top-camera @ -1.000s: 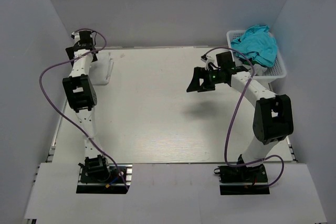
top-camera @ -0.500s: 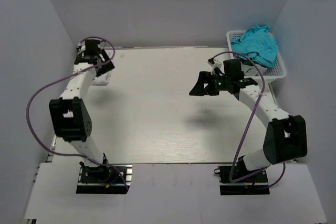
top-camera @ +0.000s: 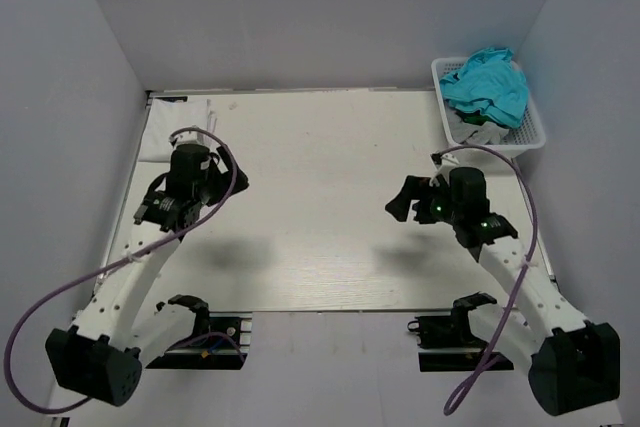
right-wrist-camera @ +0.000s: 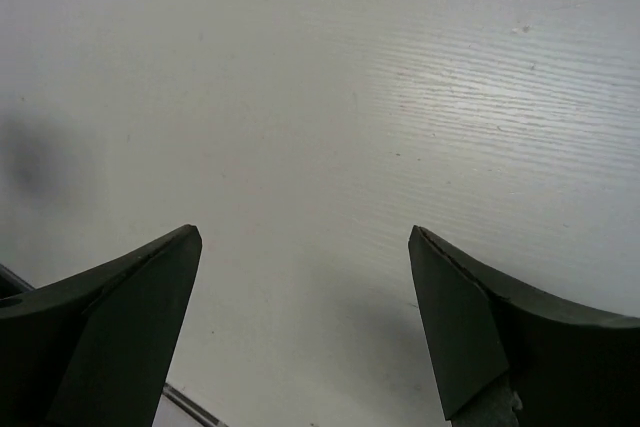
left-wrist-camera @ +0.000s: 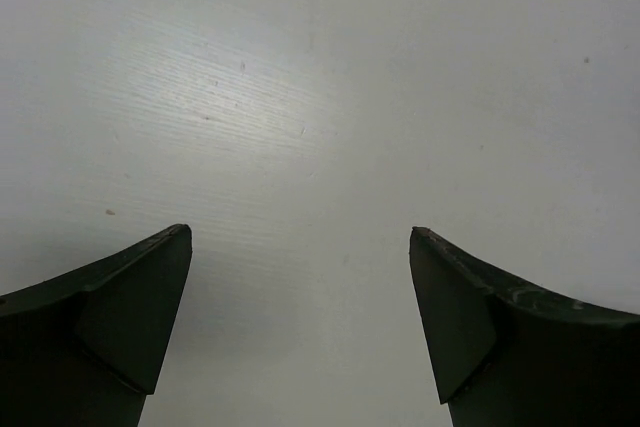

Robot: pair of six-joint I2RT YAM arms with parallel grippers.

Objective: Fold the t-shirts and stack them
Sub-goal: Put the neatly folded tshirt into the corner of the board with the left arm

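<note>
My top cam hangs high behind the rig, looking down over the whole table, far wall up top. Each wrist cam stares down at the tabletop from close range, framed by the left gripper or right gripper tips. All three share only that white surface.

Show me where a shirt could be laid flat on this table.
Bare: the wide middle of the table between left claw and right claw, and the far strip behind it. Crowded: the far-right corner, where the basket is heaped with cloth, and the far-left corner, where a white shirt lies.
</note>
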